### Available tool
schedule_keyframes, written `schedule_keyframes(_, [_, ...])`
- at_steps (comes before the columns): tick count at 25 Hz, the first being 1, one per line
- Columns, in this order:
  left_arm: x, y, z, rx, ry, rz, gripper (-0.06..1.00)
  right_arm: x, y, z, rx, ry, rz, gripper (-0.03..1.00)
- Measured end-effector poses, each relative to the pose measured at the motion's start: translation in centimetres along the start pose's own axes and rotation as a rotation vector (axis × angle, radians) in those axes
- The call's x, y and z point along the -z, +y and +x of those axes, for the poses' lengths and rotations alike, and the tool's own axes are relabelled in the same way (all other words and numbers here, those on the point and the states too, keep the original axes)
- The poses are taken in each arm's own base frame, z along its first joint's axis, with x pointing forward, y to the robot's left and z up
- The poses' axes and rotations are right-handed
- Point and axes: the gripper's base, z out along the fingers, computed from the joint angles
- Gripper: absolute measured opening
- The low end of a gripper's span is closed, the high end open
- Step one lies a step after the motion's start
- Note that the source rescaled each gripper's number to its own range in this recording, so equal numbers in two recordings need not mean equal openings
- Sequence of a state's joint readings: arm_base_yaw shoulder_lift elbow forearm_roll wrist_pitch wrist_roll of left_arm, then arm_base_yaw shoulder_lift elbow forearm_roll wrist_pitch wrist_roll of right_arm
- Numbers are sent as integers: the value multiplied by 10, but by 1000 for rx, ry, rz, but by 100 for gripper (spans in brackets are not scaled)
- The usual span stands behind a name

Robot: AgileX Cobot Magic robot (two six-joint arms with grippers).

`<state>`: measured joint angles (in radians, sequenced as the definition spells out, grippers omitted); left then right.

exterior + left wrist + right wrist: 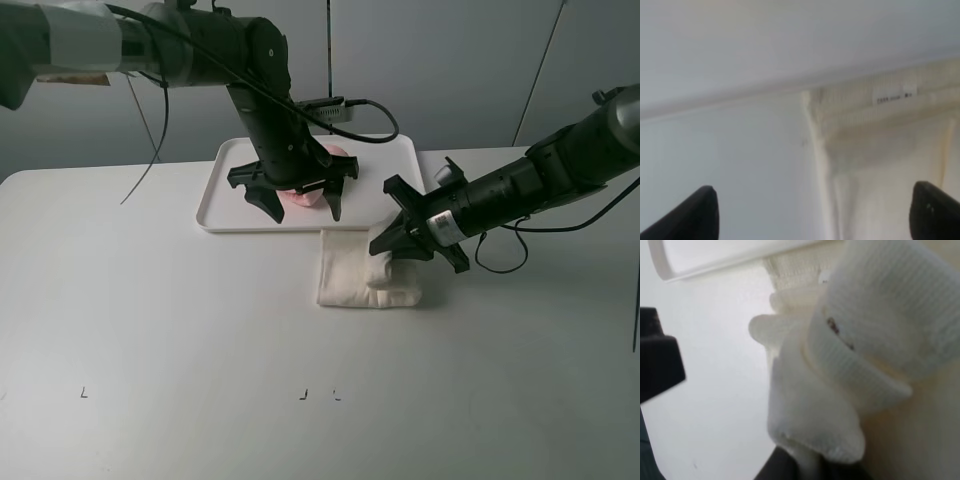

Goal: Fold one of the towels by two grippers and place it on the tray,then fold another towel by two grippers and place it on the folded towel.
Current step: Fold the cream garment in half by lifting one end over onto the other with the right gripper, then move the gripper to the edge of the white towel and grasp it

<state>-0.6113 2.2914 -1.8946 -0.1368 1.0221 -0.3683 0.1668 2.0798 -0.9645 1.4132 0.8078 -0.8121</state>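
Right end effector (392, 243) clamped on the square cream-white terry-cloth towel (345, 280) on the white worktop (150, 320).
The flat white plastic tray (215, 208) lies just far and left of it, under the left end effector (305, 212), jaws apart.

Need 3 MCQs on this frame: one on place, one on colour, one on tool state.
1. The pink towel lies: A on the tray; B on the floor; C on a shelf.
2. The right tool pinches a towel coloured: A pink; B cream; C blue.
3. The left tool is: A open, empty; B shut on the tray; C shut on a towel.
Key: 1 A, pink shows inside the tray rim. 2 B, the cream towel is bunched up in it. 3 A, its fingers stand spread above the tray, nothing between them.
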Motion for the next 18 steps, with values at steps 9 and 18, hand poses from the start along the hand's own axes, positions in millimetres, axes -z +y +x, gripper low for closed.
schedule_keyframes(9, [18,-2,-13,-37,-45,20,97,-4,18,1,31,-14,-168,75])
schedule_keyframes(18, [19,7,-16,-35,-47,15,97,14,23,-5,74,-64,-167,81])
